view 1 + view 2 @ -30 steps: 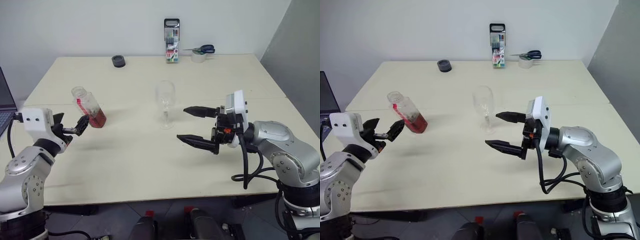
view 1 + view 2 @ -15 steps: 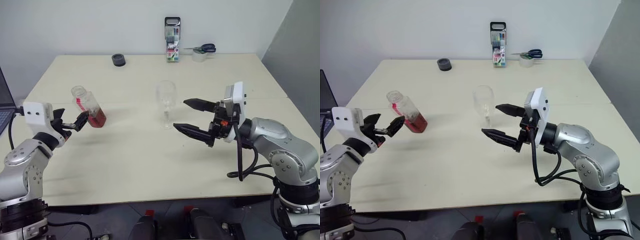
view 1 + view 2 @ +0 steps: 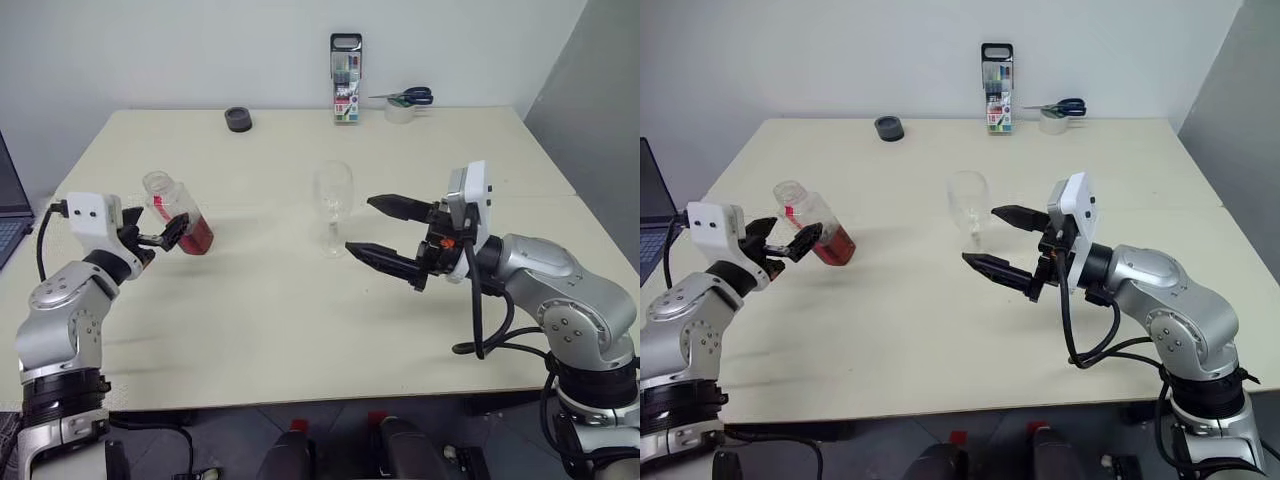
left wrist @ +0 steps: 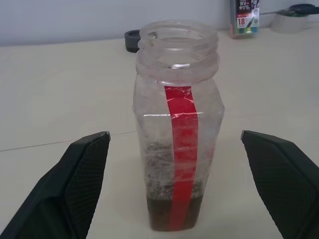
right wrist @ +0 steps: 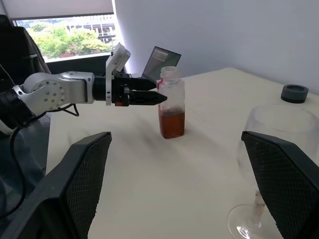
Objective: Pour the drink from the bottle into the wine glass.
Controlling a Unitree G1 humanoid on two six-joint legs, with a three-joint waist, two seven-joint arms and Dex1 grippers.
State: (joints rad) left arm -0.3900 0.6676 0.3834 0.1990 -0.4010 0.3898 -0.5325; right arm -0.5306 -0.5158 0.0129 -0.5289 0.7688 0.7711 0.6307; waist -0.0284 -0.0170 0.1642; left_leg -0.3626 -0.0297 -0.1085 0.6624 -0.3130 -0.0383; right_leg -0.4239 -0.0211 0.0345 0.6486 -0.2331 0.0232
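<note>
The bottle (image 3: 178, 212) stands on the tabletop (image 3: 300, 300) with no cap on and a little reddish-brown drink (image 4: 172, 216) at the bottom. The left pincer (image 3: 160, 236) is spread wide on both sides of it, not touching. The right pincer (image 3: 365, 225) is spread wide too, just beside the wine glass (image 3: 332, 206).

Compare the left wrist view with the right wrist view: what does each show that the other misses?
Left wrist alone: colourful marker case, white tape roll, and the bottle's red label strip up close.
Right wrist alone: clear stemmed wine glass, open laptop, window, the open left gripper flanking the bottle.
Both: uncapped clear plastic bottle with reddish-brown drink, black round cap.
</note>
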